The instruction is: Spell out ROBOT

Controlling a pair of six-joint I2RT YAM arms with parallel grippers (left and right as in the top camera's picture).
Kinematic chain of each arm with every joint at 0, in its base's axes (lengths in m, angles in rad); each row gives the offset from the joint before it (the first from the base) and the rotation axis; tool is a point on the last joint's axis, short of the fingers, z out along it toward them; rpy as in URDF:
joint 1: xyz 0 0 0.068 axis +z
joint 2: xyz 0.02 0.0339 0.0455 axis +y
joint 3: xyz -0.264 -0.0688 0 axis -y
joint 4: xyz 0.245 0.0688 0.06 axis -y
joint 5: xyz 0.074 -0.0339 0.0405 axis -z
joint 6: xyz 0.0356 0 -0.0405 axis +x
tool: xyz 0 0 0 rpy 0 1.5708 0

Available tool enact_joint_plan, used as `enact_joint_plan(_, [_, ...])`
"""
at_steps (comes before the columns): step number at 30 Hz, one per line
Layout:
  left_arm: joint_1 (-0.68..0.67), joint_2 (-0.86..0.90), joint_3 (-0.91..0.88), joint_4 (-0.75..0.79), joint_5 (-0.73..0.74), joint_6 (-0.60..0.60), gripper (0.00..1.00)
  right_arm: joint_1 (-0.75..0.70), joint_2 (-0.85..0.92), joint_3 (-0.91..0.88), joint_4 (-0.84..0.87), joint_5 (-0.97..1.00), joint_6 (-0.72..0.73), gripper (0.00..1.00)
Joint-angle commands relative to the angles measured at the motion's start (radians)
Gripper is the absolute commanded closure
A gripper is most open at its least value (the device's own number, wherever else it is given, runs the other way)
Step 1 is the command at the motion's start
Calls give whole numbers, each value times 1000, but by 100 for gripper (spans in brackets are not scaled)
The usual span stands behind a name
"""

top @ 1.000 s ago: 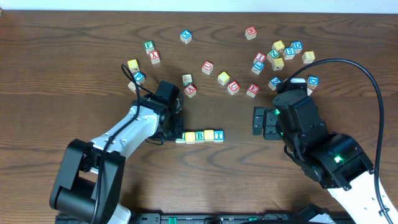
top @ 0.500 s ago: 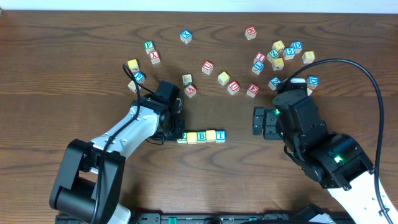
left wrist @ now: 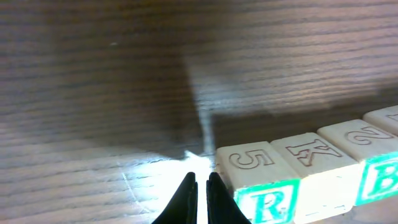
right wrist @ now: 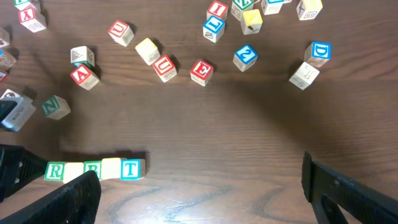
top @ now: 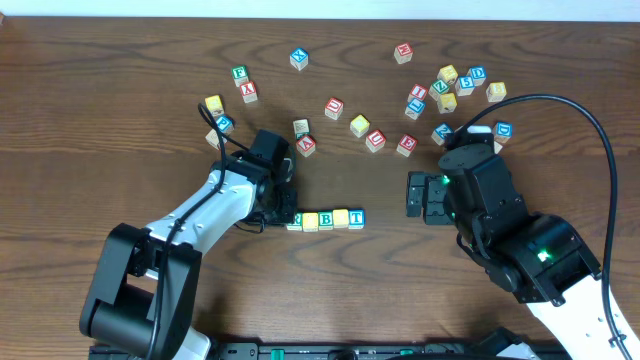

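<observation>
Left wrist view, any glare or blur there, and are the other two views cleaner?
Left wrist: white glare on the table by the shut left gripper, R cube soft. Overhead: even, sharp. Right wrist: own fingers dark, blurred.

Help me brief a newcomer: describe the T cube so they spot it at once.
On the wooden table, a short row of five cubes lies beside the left tool. The T cube is the end farthest from that tool, the row's only blue-framed letter.
</observation>
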Motion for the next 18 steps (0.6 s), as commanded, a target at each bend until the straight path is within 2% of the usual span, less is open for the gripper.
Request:
enact_joint_plan(1, [8, -6, 13, -13, -55, -17, 93, -4, -3, -4, -2, 4, -7, 1])
enact_joint_plan(8, [44, -6, 13, -6, -56, -18, 93, -4, -3, -4, -2, 4, -7, 1])
enact_joint_plan(14, [92, -6, 32, 67, -99, -27, 93, -4, -3, -4, -2, 4, -7, 1])
enact_joint_plan(18, [99, -6, 99, 65, -99, 24, 93, -4, -3, -4, -2, 4, -7, 1])
